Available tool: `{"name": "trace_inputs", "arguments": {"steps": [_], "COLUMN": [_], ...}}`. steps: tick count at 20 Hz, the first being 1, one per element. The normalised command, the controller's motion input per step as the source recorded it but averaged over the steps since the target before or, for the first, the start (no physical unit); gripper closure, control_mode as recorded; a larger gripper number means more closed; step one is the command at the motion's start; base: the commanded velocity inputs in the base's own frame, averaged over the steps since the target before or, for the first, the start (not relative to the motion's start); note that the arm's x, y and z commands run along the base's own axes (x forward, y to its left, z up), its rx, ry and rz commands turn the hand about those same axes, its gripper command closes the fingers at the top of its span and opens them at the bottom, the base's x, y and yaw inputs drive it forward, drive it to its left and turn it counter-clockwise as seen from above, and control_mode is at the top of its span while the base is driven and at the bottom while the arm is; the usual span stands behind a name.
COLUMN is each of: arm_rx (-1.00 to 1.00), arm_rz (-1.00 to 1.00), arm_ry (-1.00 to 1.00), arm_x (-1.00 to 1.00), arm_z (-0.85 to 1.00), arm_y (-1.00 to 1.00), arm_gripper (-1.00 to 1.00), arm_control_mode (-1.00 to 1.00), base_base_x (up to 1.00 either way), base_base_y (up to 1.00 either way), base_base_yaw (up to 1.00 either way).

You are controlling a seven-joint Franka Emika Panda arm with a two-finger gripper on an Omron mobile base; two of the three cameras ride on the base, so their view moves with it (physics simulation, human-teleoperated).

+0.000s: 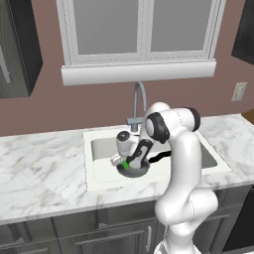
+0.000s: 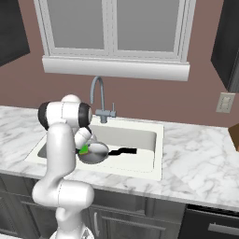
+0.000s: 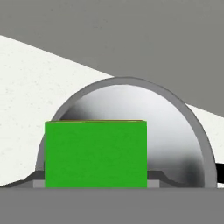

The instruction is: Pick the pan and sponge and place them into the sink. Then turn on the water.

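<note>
Sponge held over the pan in the sink

The soft, light sponge (image 3: 95, 154) is pinched by the gripper (image 1: 130, 162) just above the shiny pan (image 3: 175, 131), which sits inside the sink (image 1: 99, 178).

White marble counter (image 1: 44, 171), inset sink (image 1: 99, 179), pan (image 2: 95, 154) inside the basin

Inside the sink (image 1: 99, 181), the pan (image 2: 95, 154) fills the middle, its black handle reaching right across the basin floor. The gooseneck faucet (image 1: 138, 104) rises behind, the window sill (image 2: 116, 67) overhanging it. Marble counter (image 2: 200, 161) lies open on both sides.
</note>
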Motion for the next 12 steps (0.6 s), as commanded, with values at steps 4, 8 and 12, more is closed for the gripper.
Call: {"name": "trace_inputs", "arguments": {"steps": [4, 8, 12], "arm_rx": [0.0, 0.0, 0.0], "arm_rz": [-0.06, -0.06, -0.05], "arm_ry": [0.01, 0.04, 0.05], "arm_x": [0.28, 0.27, 0.26], "arm_z": [-0.12, -0.18, -0.23], "arm_y": [0.12, 0.13, 0.1], "arm_gripper": [1.0, 1.0, 1.0], "arm_control_mode": [-1.0, -1.0, -1.0], "base_base_x": [0.0, 0.0, 0.0], "base_base_y": [0.0, 0.0, 0.0], "base_base_yaw": [0.0, 0.0, 0.0]}}
